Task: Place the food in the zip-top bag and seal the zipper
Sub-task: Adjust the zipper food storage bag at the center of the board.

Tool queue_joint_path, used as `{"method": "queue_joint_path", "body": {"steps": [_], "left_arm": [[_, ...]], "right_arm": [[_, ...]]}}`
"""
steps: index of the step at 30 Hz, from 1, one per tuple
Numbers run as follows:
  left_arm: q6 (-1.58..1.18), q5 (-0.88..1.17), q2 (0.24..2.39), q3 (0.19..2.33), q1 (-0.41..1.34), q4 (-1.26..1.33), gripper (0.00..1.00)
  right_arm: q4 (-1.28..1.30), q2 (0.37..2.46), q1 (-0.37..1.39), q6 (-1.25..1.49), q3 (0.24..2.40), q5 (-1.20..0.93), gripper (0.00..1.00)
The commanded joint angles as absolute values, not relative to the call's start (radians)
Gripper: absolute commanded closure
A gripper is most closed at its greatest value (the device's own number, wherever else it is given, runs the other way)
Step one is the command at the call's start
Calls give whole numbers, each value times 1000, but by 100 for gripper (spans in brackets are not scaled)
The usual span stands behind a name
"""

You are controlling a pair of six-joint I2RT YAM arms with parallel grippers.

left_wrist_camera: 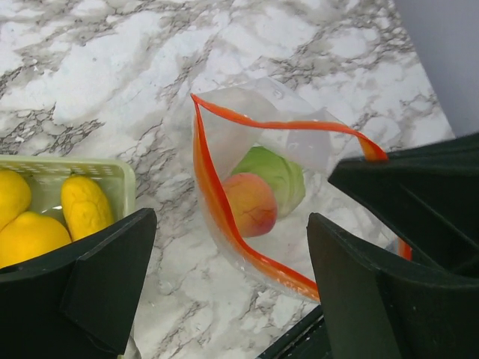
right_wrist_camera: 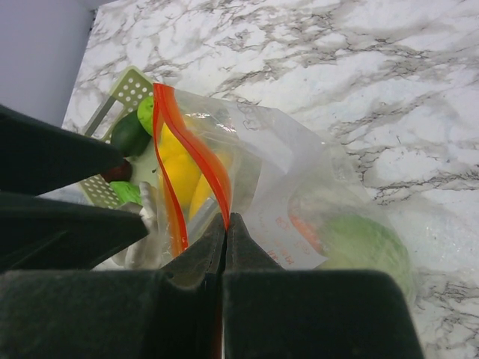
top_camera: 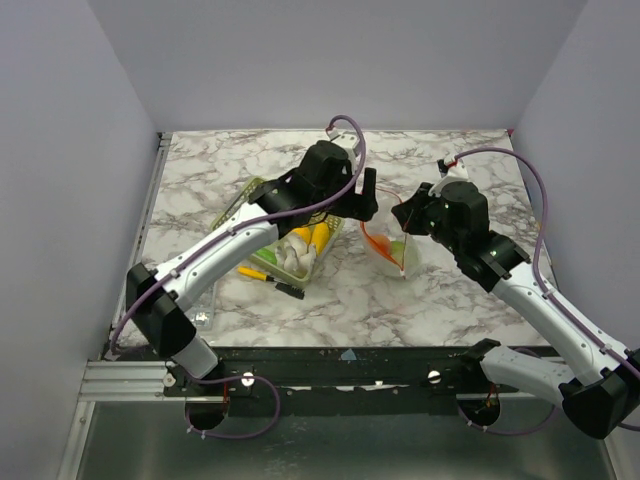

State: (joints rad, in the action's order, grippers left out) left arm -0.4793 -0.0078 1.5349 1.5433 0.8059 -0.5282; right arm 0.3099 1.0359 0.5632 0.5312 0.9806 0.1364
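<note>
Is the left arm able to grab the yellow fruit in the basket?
Probably yes: the left gripper is open and empty, and the yellow fruit lies uncovered in the basket close beside it.

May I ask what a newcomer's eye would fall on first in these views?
Most striking: the clear soft plastic zip-top bag with its orange-red zipper strip, right of centre, pinched at the rim by the right end effector, a light green toy piece and a red-orange toy piece inside. The open left end effector hovers above it, beside a pale green slotted basket of yellow toy fruits.
</note>
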Motion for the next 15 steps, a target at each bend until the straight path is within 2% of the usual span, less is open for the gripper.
{"method": "queue_joint_path", "body": {"steps": [1, 4, 6, 8, 9, 15], "left_arm": [[-452, -61, 1666, 1652, 803, -644, 16], [-423, -71, 1757, 1753, 803, -713, 17], [-409, -71, 1801, 1818, 804, -771, 21], [-398, -67, 1804, 1830, 804, -782, 33], [-397, -66, 1790, 1826, 803, -779, 42], [-397, 68, 1696, 1796, 803, -730, 73]], "right_arm": [[333, 1026, 568, 518, 1002, 120, 99], [340, 1022, 567, 512, 1002, 131, 99], [349, 1019, 567, 504, 1004, 146, 99], [359, 1020, 567, 494, 1003, 165, 99], [363, 1018, 566, 490, 1004, 174, 99], [371, 1021, 568, 464, 1006, 209, 99]]}}
